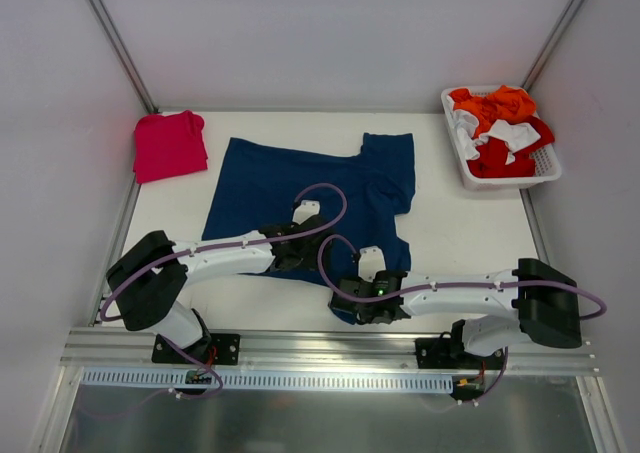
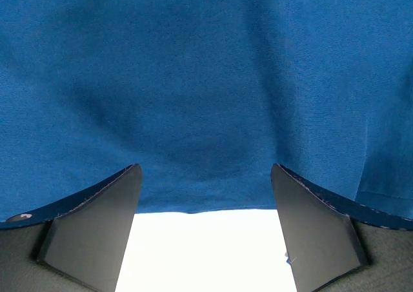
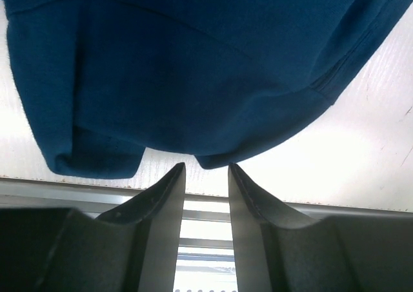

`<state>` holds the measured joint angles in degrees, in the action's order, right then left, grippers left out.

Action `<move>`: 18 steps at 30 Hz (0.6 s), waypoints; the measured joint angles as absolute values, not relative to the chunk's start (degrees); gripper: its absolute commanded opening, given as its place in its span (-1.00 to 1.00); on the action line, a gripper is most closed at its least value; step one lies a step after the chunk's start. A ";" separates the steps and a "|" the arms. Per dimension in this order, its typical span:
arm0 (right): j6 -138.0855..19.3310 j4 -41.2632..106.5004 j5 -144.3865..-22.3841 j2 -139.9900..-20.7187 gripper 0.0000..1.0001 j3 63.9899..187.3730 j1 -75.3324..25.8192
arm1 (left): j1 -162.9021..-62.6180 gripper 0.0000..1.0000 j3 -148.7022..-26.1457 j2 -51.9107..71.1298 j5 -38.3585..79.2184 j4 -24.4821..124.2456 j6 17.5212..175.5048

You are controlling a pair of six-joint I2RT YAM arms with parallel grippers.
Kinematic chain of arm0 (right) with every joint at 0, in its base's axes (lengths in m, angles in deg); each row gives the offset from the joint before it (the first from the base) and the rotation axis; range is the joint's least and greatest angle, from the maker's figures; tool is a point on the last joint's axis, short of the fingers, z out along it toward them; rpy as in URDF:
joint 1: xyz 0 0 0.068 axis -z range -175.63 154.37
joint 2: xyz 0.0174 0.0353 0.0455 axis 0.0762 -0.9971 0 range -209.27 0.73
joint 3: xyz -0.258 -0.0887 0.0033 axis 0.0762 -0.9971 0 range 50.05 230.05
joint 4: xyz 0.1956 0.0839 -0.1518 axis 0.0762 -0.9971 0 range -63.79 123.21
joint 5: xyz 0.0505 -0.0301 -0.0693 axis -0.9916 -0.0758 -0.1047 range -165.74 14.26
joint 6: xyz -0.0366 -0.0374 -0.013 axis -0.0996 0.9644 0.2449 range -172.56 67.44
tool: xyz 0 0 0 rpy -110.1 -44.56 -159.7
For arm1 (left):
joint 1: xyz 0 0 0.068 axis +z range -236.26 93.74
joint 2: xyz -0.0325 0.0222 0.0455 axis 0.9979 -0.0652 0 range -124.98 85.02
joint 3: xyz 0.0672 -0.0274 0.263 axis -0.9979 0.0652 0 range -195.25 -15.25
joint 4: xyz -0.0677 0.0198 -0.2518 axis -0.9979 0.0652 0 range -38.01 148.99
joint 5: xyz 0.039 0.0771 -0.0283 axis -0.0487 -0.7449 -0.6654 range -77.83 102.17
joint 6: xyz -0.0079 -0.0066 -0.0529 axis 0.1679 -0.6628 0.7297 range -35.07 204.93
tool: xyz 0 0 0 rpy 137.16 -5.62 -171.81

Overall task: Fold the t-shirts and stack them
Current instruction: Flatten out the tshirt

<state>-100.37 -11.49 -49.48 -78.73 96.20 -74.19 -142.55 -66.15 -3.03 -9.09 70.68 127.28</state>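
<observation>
A dark navy blue t-shirt (image 1: 300, 188) lies spread across the middle of the table, its right part folded over. A pinkish-red t-shirt (image 1: 168, 145) sits folded at the back left corner. My left gripper (image 1: 298, 255) is low at the navy shirt's near hem. In the left wrist view, that gripper (image 2: 203, 169) is wide open, with the hem (image 2: 193, 205) just inside the fingertips and bare table between the fingers. My right gripper (image 1: 362, 308) is at the shirt's near right corner. The right wrist view shows it (image 3: 206, 166) open a narrow gap and holding nothing, with the bunched navy cloth (image 3: 193, 66) just past its tips.
A white basket (image 1: 548, 169) of orange, red and white clothes stands at the back right. An aluminium rail (image 1: 330, 345) runs along the table's near edge right below the right gripper. Grey walls close in the left, right and back.
</observation>
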 measured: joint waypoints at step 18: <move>-101.03 -10.58 -50.53 -78.60 -0.27 95.35 -74.46 | -142.55 0.66 -65.89 -2.53 -9.09 70.68 126.25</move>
<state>-101.03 -10.58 -50.53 -78.60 95.35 -74.46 -142.55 -65.89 -2.53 -9.09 70.68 126.25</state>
